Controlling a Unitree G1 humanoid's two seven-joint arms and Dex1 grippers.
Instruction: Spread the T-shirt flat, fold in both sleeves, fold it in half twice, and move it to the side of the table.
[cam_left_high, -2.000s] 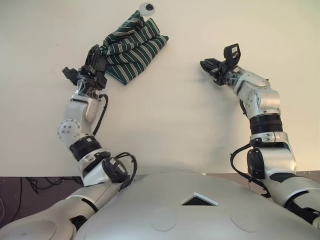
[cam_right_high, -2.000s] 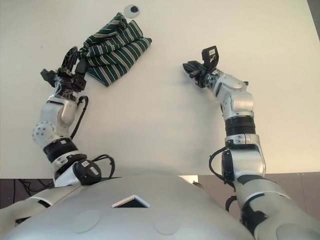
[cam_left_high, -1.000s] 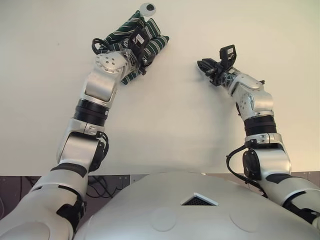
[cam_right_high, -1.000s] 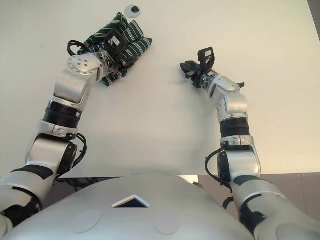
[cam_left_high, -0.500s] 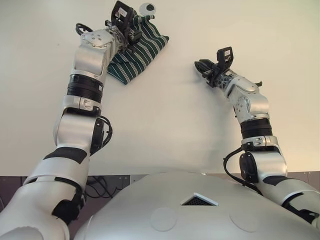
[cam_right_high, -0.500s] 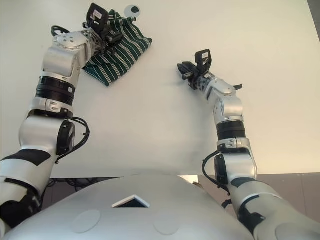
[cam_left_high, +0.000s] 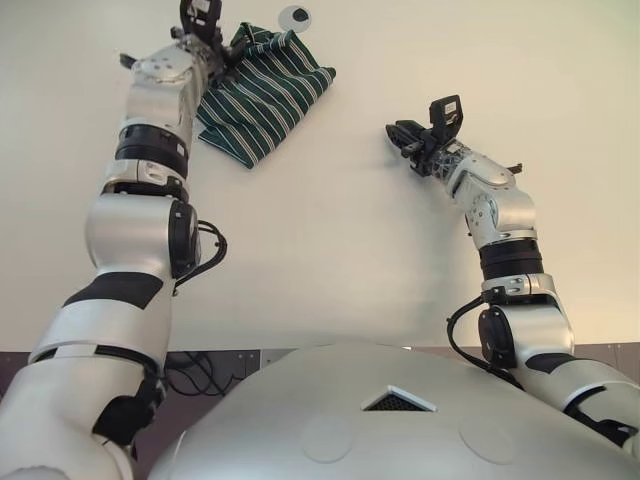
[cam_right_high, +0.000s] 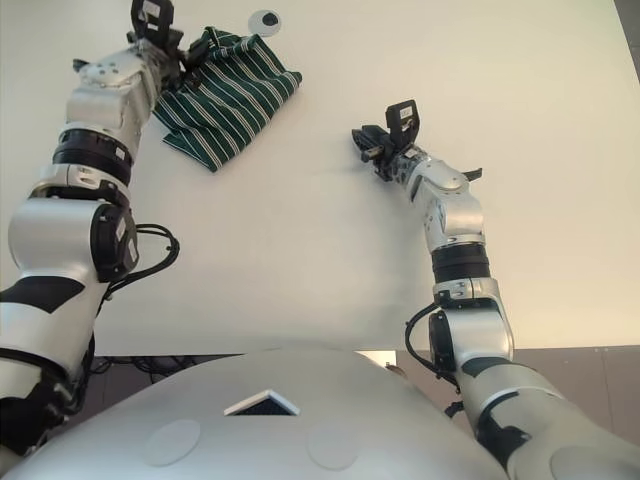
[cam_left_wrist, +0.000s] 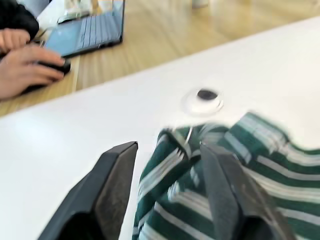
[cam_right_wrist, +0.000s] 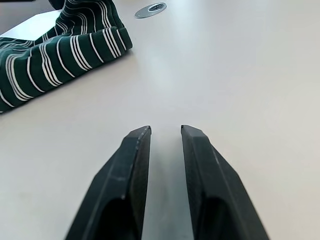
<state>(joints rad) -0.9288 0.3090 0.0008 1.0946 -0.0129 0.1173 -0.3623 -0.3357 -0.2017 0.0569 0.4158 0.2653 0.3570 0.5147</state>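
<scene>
Spanning the scene, a plain white table (cam_left_high: 330, 240) bears the bunched green-striped T-shirt (cam_left_high: 265, 95) at its far left, just beside a round cable port (cam_left_high: 294, 15). Beyond the table, a wooden surface (cam_left_wrist: 165, 30) holds a laptop (cam_left_wrist: 90, 30). The left gripper (cam_left_wrist: 169, 147) hangs spread over the T-shirt's edge. The right gripper (cam_right_wrist: 165, 131), fingers slightly apart and holding nothing, hovers over bare table, well apart from the T-shirt.

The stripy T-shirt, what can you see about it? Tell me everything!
The T-shirt is dark green cloth with thin white stripes. It is not spread flat: it lies bunched in a rumpled heap on the white table, toward the far left, close to a round disc. The left gripper is at its far edge, jaws open, with cloth showing between them.
</scene>
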